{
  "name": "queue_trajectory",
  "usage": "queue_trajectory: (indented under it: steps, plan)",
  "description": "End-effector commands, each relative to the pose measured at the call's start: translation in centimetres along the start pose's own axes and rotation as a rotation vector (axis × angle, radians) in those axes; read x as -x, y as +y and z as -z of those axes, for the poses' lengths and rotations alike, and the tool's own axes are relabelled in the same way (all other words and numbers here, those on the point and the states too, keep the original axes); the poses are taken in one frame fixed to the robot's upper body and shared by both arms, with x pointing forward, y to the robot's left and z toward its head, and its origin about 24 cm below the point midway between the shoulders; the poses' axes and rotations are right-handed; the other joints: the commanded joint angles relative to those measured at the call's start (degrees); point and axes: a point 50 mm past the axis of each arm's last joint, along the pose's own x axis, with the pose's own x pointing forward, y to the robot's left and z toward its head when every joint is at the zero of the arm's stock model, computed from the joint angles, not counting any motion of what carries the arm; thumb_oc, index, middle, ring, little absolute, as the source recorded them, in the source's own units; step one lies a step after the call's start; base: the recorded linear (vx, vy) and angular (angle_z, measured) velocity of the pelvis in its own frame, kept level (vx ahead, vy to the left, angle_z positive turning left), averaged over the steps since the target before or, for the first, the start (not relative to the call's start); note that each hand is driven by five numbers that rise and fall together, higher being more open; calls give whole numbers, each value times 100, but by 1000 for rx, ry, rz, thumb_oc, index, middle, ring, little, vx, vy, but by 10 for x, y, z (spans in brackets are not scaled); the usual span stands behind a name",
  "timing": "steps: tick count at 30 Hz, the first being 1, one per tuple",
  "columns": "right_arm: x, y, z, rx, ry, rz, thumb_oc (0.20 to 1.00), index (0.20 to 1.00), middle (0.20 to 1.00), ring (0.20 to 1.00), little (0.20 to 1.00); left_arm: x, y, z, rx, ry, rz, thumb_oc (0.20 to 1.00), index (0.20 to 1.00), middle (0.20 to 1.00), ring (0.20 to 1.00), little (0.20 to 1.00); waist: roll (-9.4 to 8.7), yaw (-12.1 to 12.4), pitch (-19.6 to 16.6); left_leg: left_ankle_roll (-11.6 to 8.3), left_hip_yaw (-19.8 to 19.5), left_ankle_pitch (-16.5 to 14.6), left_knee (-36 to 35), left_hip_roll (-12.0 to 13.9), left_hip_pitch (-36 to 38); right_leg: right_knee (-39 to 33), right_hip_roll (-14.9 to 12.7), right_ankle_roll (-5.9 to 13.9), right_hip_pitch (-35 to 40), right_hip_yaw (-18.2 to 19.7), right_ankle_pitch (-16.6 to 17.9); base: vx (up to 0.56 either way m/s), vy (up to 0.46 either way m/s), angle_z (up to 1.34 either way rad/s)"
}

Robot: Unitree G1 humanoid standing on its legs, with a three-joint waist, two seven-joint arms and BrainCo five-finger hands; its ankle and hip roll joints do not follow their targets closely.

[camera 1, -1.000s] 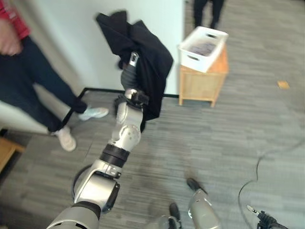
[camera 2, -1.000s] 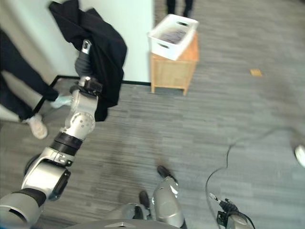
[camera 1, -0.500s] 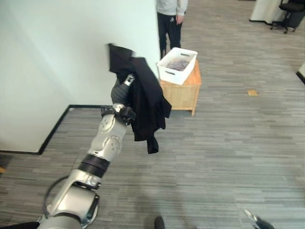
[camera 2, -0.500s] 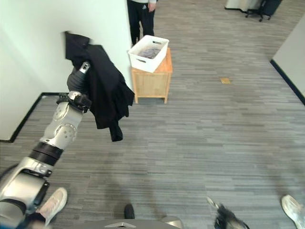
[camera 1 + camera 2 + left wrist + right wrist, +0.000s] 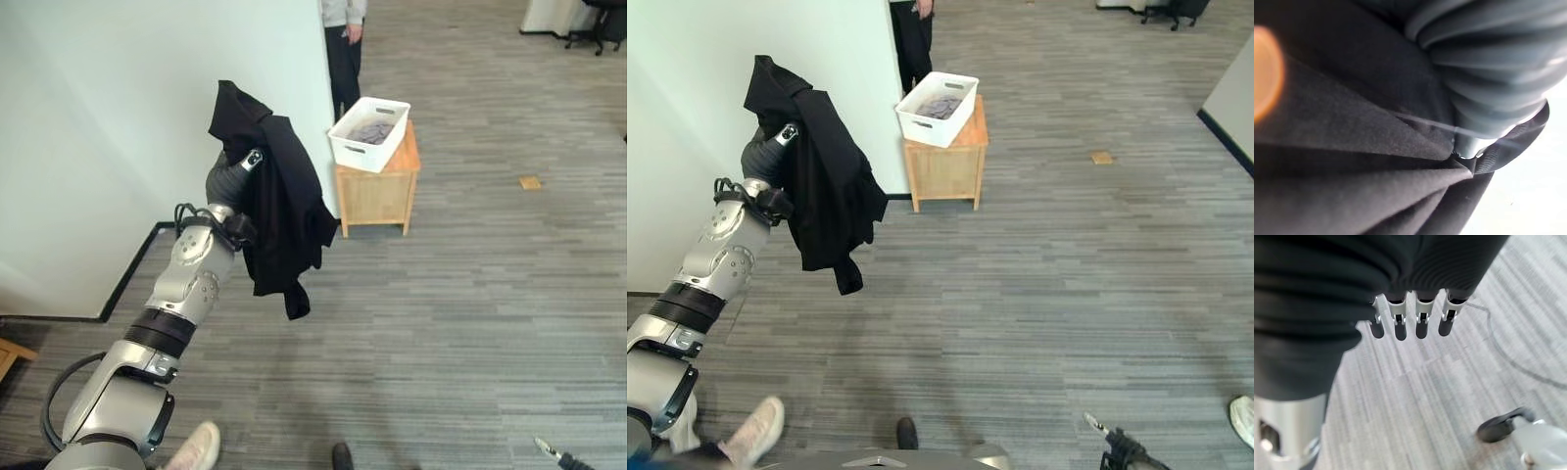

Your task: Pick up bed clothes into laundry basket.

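**Left eye view: dark garment held aloft**

The left robot hand (image 5: pixel 231 178) is gripping a black garment (image 5: pixel 281 220) raised above the grey floor (image 5: pixel 470 294). The right robot hand (image 5: pixel 1410 316) is hanging with relaxed fingers. Farther off, a white laundry basket (image 5: pixel 369 133) is sitting on a wooden table (image 5: pixel 377 191), a person (image 5: pixel 343 44) standing behind it.

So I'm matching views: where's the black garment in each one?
Left eye view: black garment draped over the raised left hand, left of centre.
Right eye view: upper left.
Left wrist view: dark folds by the cover.
Right wrist view: absent.
Shared landmark: white basket.
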Motion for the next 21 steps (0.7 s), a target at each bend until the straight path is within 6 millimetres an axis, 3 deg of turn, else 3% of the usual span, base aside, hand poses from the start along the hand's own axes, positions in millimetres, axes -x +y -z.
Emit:
queue_trajectory:
  steps: [1, 2, 3, 4, 6, 8, 9, 10, 12, 13, 15, 17, 18, 19, 21]
  plan:
    - [2, -23, -15, -37, -43, 61, 1000, 1000, 1000, 1000, 1000, -24, -2, -57, -12, -209, 17, 200, 200, 200, 200, 200, -83, -6, 116, -348, 77, -675, 369, 113, 389, 1403, -382, 290, -1010, 132, 1046, 24, 125, -27]
    - [2, -26, -14, -25, -36, 64, 1000, 1000, 1000, 1000, 1000, -23, -2, -54, -15, -200, 18, 200, 200, 200, 200, 200, 8, -193, 366, -291, 84, -735, 384, 205, 538, 2231, -263, 239, -1538, 183, 1275, 21, 83, 5]
    - [2, -26, -15, -24, -37, 64, 1000, 1000, 1000, 1000, 1000, -23, -2, -54, -15, -201, 17, 200, 200, 200, 200, 200, -6, -182, 357, -293, 100, -741, 383, 187, 530, 2306, -273, 237, -1590, 210, 1240, 170, 130, 9]
    - [3, -30, -12, 0, -22, 73, 1000, 1000, 1000, 1000, 1000, -20, 2, -48, -24, -184, 1, 200, 200, 200, 200, 200, 20, -249, 452, -294, 192, -828, 323, 191, 732, 2334, -404, 186, -1970, -124, 1171, 256, 33, 19]
    - [6, -39, -4, 24, 10, 83, 1000, 1000, 1000, 1000, 1000, -16, 2, -39, -16, -162, 4, 200, 200, 200, 200, 200, -18, -408, 465, -398, 202, -1004, 136, 159, 1082, 1602, -370, 166, -2221, -414, 922, 399, -51, -16]
    - [7, -43, -1, 30, 20, 89, 1000, 1000, 1000, 1000, 1000, -16, 2, -35, -10, -151, 8, 200, 200, 200, 200, 200, -26, -483, 477, -452, 153, -1049, 105, 175, 1198, 1126, -285, 168, -2194, -492, 945, 338, -134, -23]
    - [9, -48, 1, 22, 14, 98, 1000, 1000, 1000, 1000, 1000, -15, -3, -24, 16, -130, 19, 200, 200, 200, 200, 200, -147, -618, 449, -587, 100, -1193, 44, 188, 1443, 167, -211, 232, -2301, -597, 1039, 447, -208, 3]
    - [10, -50, 4, 46, 22, 97, 1000, 1000, 1000, 1000, 1000, -13, 2, -19, 17, -109, -1, 200, 200, 200, 200, 200, -158, -665, 422, -646, 82, -1267, 39, 253, 1564, -171, -195, 232, -2270, -741, 1104, 615, -303, 21]
    - [12, -53, 14, 64, 66, 100, 1000, 1000, 1000, 1000, 1000, -14, 8, -8, -16, -50, -22, 200, 200, 200, 200, 200, -153, -800, 317, -775, 57, -1315, 166, 462, 1808, -90, -189, 179, -2295, -890, 1162, 491, -268, 26]
    - [13, -53, 20, 48, 80, 101, 1000, 1000, 1000, 1000, 1000, -18, 2, -8, 15, -51, -2, 200, 200, 200, 200, 200, -128, -789, 259, -854, 21, -1245, 515, 606, 1764, 47, -154, 71, -2153, -964, 966, 466, -334, 26]
    - [11, -49, 20, 69, 84, 98, 1000, 1000, 1000, 1000, 1000, -23, -16, -1, 77, -48, 27, 200, 200, 200, 200, 200, -169, -813, 185, -1040, -6, -349, 2189, 962, 1279, -76, 104, -261, -1649, -907, 790, 467, -419, 49]
    - [9, -45, 12, 67, 58, 92, 1000, 1000, 1000, 1000, 1000, -27, -22, -3, 96, -62, 32, 200, 200, 200, 200, 200, -336, -689, 233, -1094, -31, 359, 3905, 1182, 444, -306, 136, -561, -1197, -979, 662, 394, -453, 74]
    - [8, -40, 8, 70, 40, 75, 1000, 1000, 1000, 1000, 1000, -29, -26, -7, 94, -75, 44, 200, 200, 200, 200, 200, -458, -533, 345, -1085, -127, 460, 4609, 1153, 64, -401, 170, -711, -973, -951, 583, 226, -318, 26]
    - [8, -40, 8, 69, 40, 75, 1000, 1000, 1000, 1000, 1000, -29, -26, -7, 94, -75, 44, 200, 200, 200, 200, 200, -449, -541, 348, -1090, -145, 447, 4642, 1167, 41, -401, 181, -715, -976, -965, 583, 218, -278, -25]
    - [5, -33, -5, 106, 17, 58, 1000, 1000, 1000, 1000, 1000, -34, -38, -12, 104, -88, 83, 200, 200, 200, 200, 200, -596, -236, 497, -1020, -104, 165, 4901, 981, -738, -660, 141, -717, -537, -875, 525, 272, -213, -41]
